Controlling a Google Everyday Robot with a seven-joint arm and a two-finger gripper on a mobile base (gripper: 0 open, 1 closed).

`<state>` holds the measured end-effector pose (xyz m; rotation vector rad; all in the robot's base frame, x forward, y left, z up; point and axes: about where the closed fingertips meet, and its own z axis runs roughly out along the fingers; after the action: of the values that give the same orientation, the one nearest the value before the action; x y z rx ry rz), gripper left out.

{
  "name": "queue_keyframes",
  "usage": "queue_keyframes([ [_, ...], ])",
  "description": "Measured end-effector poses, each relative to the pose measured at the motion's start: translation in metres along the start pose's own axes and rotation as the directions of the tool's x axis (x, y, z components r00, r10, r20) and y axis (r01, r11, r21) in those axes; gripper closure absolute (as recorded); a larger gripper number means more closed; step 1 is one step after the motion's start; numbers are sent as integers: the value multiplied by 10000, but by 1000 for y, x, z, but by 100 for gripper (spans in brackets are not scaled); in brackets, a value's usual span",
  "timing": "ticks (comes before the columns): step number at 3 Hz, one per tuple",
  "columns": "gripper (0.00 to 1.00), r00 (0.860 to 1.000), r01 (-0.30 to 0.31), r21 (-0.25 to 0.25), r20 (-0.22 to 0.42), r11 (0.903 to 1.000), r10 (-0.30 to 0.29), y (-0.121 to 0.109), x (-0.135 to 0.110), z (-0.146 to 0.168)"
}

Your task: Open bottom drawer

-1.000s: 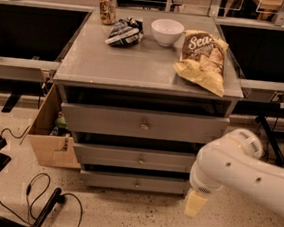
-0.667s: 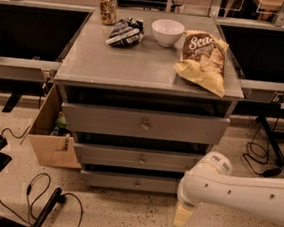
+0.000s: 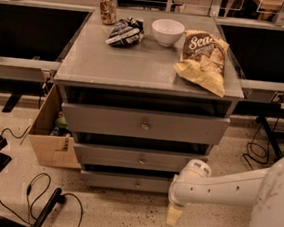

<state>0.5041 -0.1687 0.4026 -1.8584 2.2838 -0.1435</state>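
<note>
The claw (image 3: 174,215) hangs low at four o'clock from the closed bottom drawer (image 3: 110,180), not touching it; its spread cannot be told.

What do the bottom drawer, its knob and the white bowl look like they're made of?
Bottom drawer: flat matte grey, probably painted metal or laminate. Knob: small glint, likely metal. Bowl: smooth glossy white, ceramic or plastic. The gripper hangs near the floor at the drawer's right end.

Pale speckled floor (image 3: 121,221), warm light.
Cardboard box (image 3: 53,149) and black cables (image 3: 29,190) at left; gripper (image 3: 173,215) low over the floor.
</note>
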Motion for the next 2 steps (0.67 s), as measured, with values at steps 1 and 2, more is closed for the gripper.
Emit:
queue_keyframes([
  [1, 0, 10000, 6, -126, 2, 9999, -6, 4, 0, 9],
  [2, 0, 9997, 153, -106, -209, 9998, -155, 5, -2, 16],
])
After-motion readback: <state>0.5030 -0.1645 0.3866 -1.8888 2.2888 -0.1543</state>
